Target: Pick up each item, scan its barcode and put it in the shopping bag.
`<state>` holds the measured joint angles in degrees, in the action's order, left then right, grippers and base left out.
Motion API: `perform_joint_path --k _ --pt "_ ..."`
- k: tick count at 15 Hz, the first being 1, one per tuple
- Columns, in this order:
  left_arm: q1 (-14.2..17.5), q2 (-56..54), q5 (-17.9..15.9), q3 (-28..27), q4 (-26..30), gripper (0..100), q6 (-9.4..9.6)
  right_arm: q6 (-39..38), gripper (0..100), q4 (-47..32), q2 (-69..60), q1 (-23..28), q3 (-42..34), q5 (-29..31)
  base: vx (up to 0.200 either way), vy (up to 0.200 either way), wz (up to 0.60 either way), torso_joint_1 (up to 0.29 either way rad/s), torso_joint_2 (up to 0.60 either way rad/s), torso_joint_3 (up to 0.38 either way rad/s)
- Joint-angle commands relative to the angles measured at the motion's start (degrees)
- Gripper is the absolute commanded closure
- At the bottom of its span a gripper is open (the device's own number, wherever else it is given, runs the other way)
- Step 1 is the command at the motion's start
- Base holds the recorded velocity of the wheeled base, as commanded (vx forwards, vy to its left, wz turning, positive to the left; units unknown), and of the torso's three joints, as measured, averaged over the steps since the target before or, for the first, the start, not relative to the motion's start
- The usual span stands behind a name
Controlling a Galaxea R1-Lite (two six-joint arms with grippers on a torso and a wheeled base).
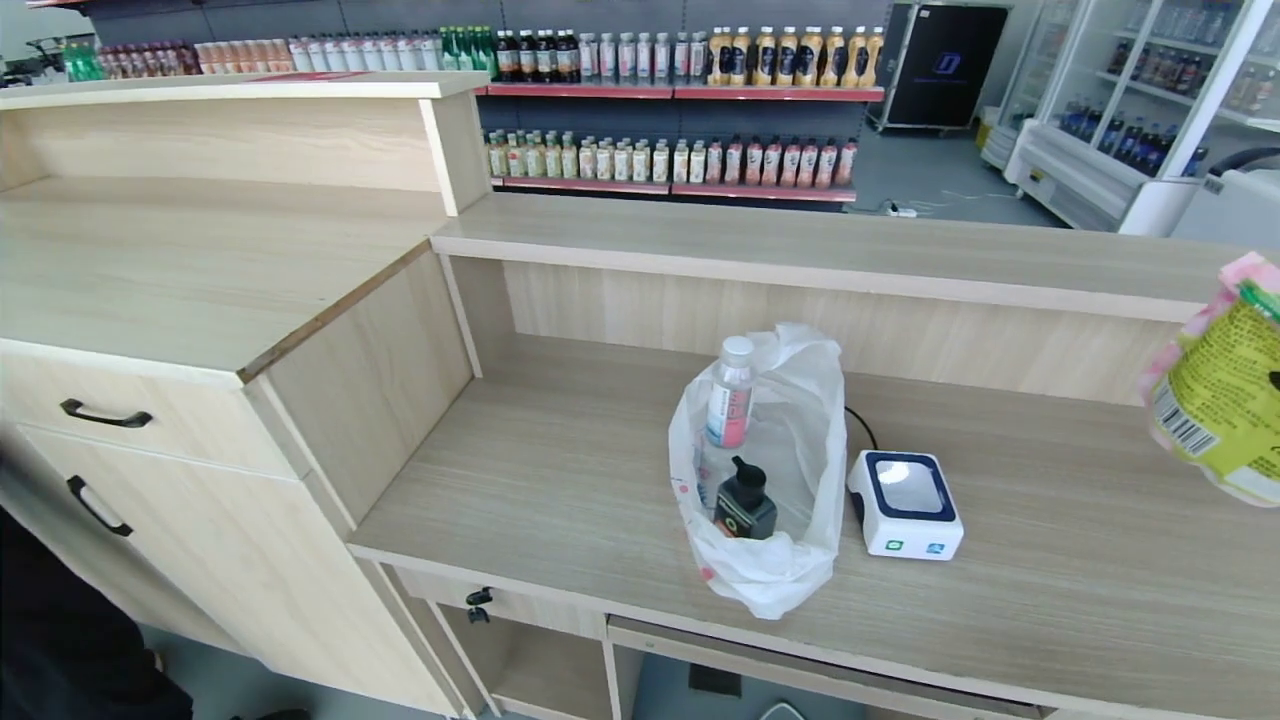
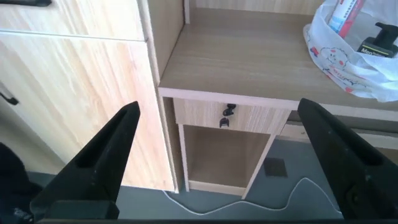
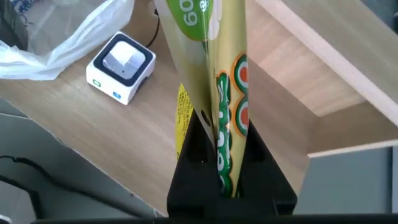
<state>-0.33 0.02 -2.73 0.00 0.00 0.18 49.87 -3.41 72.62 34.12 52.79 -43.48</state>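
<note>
Left gripper [image 2: 219,109] spread wide, high before the counter [image 1: 560,480] edge. On counter: bag [image 1: 790,565] with bottle [image 1: 731,400] and black pump [image 1: 745,505] inside, scanner [image 1: 905,503] just beside. Far right: pouch [image 1: 1220,400] aloft, pinched in right gripper [image 3: 222,143].

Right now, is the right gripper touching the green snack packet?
Touching. The right wrist view shows the right gripper clamped against both sides of the snack packet, with no gap between them.
</note>
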Motion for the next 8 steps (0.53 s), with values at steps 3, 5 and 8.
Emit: perform_joint_path --k 3,5,8 --pt "0.0 0.1 0.0 0.0 0.0 0 -0.01 5.4 100 3.2 9.0 -3.4 0.7 -0.2 0.0 0.0 0.0 0.0 0.0 0.0" --pt "0.0 0.1 0.0 0.0 0.0 0 -0.01 7.2 100 6.8 13.7 -6.8 1.4 -1.8 0.0 0.0 0.0 0.0 0.0 0.0" --pt "0.0 0.1 0.0 0.0 0.0 0 -0.01 8.9 100 8.9 17.1 -11.3 0.9 -3.2 0.0 0.0 0.0 0.0 0.0 0.0"
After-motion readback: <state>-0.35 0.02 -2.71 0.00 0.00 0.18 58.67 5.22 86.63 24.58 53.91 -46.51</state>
